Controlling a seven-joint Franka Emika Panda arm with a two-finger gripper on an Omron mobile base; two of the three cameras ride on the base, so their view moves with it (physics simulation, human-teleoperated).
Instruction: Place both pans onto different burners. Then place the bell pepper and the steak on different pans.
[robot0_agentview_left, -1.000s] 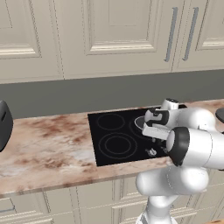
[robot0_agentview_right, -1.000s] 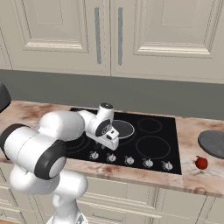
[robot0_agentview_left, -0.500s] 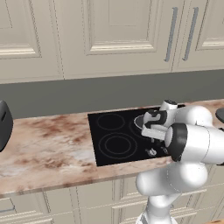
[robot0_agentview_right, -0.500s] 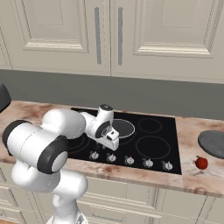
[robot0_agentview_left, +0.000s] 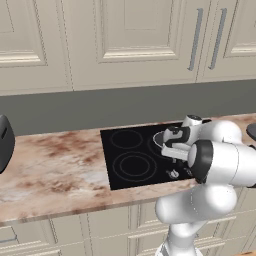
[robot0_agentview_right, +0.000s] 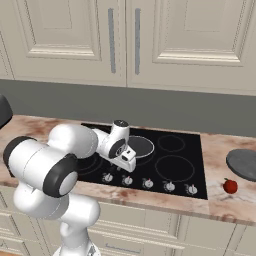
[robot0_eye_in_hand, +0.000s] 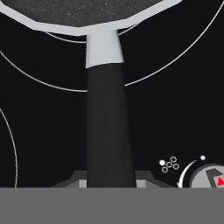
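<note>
Gripper (robot0_eye_in_hand: 109, 181) low over cooktop (robot0_agentview_right: 185, 150) — clamped on pan handle (robot0_eye_in_hand: 107, 127).

Glossy white rounded arm (robot0_agentview_right: 75, 145) segments with dark joint bands.

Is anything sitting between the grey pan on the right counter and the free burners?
Nothing visible. The grey pan lies right of the cooktop; the bell pepper sits nearer the counter's front edge, off that path.
</note>
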